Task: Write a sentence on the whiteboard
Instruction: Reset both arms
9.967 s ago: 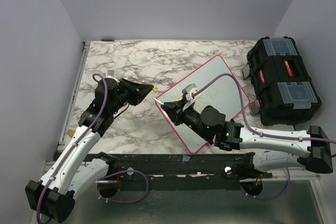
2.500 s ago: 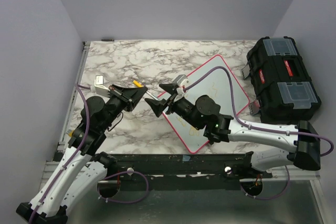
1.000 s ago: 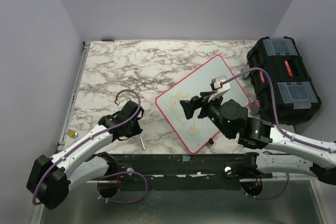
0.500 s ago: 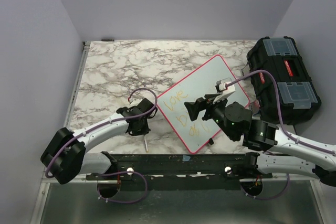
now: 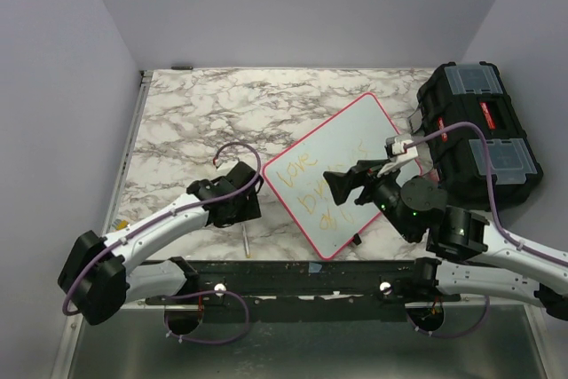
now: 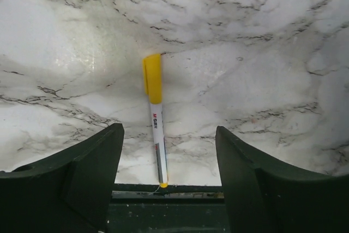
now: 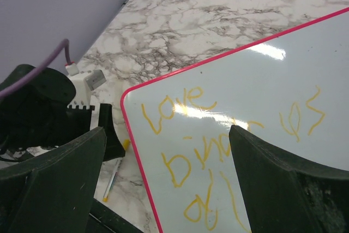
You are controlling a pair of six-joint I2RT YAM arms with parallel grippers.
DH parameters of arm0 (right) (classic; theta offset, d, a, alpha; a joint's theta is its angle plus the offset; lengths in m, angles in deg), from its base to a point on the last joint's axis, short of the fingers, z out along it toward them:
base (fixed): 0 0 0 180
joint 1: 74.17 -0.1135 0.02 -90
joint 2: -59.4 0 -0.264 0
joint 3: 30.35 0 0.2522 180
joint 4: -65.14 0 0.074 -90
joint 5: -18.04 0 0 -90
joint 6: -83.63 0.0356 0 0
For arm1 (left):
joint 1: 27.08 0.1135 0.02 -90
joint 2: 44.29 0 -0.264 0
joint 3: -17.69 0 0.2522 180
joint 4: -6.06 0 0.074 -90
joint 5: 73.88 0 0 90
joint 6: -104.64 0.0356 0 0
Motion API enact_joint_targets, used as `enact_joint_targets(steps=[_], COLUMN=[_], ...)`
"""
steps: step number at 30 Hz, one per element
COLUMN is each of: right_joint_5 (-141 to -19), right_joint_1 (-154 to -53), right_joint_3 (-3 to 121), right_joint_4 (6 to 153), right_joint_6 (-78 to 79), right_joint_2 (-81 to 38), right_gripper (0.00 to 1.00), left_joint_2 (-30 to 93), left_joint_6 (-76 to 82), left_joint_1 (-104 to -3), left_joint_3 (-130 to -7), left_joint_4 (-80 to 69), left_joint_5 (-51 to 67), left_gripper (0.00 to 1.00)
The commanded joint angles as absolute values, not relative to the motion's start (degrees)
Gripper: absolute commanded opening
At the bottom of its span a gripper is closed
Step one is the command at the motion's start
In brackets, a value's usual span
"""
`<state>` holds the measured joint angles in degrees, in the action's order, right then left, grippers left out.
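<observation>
Closing stage of the writing task — judged from how things lie. The left gripper (image 6: 169,130) hangs low over the marble table (image 6: 262,53), jaws spread partway and gripping nothing. The yellow-capped marker (image 6: 155,118) lies flat on the table in the gap between its fingers (image 6: 82,173), touching neither, with the cap end pointing away from the wrist. From the top view the same marker (image 5: 246,243) sits just below the left gripper (image 5: 241,204), near the table's front edge.

The right gripper (image 7: 166,130) is spread wide and empty, held above the whiteboard (image 7: 327,53) without touching it. The sentence (image 7: 202,156) lies directly under and ahead of its fingers: yellow-orange handwriting in three lines, of which only "Love" reads clearly. The board's pink rim passes just inside the right gripper's left finger. A black toolbox (image 5: 475,130) stands behind and to the right of that gripper, apart from it.

With words on the board and the marker set down, the writing appears complete — the next move probably calls only for both arms to lift clear without nudging marker or board.
</observation>
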<state>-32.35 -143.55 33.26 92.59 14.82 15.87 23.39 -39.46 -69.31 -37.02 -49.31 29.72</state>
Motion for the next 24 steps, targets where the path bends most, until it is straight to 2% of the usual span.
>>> enact_joint_targets(steps=[1,9,18,24], right_joint_5=[-31.71,-33.14,-33.66,-34.19], right_joint_1=[-143.84,-143.78,-143.83,-143.84], right_joint_3=[34.19,36.90,39.87,35.23], right_joint_4=[95.84,97.02,99.55,97.26], right_joint_6=[15.61,15.70,15.43,15.61], right_joint_2=[17.11,18.84,17.44,20.60], right_gripper=[0.96,0.99,1.00,1.00], left_joint_2=[17.67,10.42,5.19,-2.88], left_joint_6=[-36.70,-29.29,-17.20,-11.24], left_joint_1=[-69.70,-69.62,-69.34,-69.26], left_joint_3=[-41.68,-53.44,-61.71,-53.23], left_joint_4=[-54.03,-61.87,-59.87,-46.86], left_joint_5=[33.10,39.23,42.86,41.77], left_gripper=[0.74,0.98,0.99,0.98])
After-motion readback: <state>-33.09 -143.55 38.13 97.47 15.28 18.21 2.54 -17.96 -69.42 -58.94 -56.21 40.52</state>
